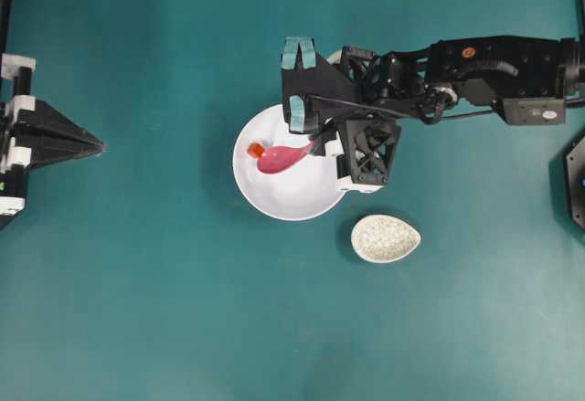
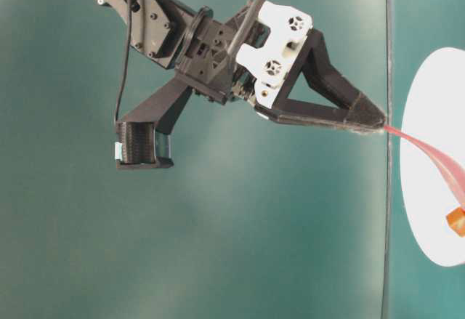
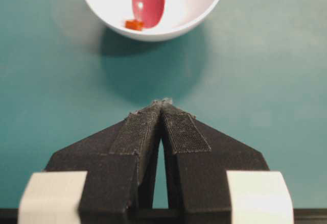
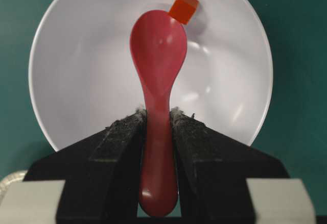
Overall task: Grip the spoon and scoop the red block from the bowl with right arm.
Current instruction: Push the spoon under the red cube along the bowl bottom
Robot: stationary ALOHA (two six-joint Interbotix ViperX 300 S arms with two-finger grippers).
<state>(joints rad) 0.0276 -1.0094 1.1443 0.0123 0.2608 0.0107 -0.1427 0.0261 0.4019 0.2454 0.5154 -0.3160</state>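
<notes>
Felt pads [image 4: 122,132] of the right gripper [image 4: 158,119] pinch the spoon [image 4: 157,81] by its handle, nearest the wrist camera, with the handle end poking back between the jaws. Farther out, the oval scoop lies low inside the bowl [image 4: 66,71], hollow side up. At the scoop's far tip sits the red block [image 4: 183,7], touching or just beside the rim of the scoop and resting against the bowl's far slope.

The block is not yet in the scoop, so the step in hand looks like getting the tip under it. A good way, I judge, is to keep the scoop's front edge down on the bowl floor, shift slightly toward the side where the block sits off-centre, and push forward so the bowl wall stops the cube from skidding away; then tilt the tip up before lifting.

The left gripper [image 1: 91,145] is parked well apart at the table edge, its fingers pressed together on nothing.
</notes>
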